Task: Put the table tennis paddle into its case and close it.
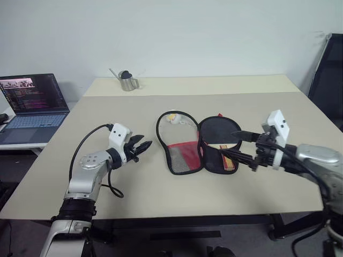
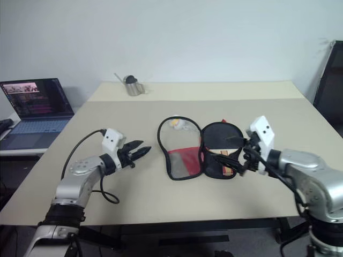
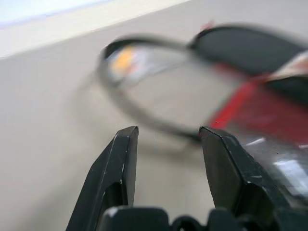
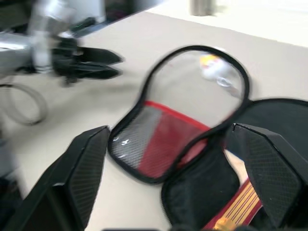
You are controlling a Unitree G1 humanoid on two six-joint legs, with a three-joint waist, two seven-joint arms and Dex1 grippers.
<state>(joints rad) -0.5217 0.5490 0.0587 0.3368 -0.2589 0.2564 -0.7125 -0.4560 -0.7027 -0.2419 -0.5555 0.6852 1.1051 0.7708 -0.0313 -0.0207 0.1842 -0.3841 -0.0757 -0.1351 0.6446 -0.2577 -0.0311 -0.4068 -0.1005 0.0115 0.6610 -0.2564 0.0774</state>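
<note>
Nearest the camera, the left gripper [image 1: 140,147] hovers just above the desk [image 1: 161,193], left of the case [image 1: 197,144], its jaws partly parted with nothing between them. That case lies unzipped and spread flat at the middle of the desk: the left flap shows a clear window above a red panel and mesh pocket, the right half is black lining. Lying in the right half is the table tennis paddle [image 1: 221,140], its black face in the rounded end and its striped wooden handle [image 4: 239,204] pointing toward the near edge. Over this half's right side hangs the right gripper [image 1: 242,145], raised above the desk, jaws spread wide and empty. Under the clear window sits a small white and yellow object [image 1: 172,118] that cannot be made out. Farther back stands a small metal watering can [image 1: 127,81], and off the left side an open laptop [image 1: 33,104] rests on a separate lower table.
</note>
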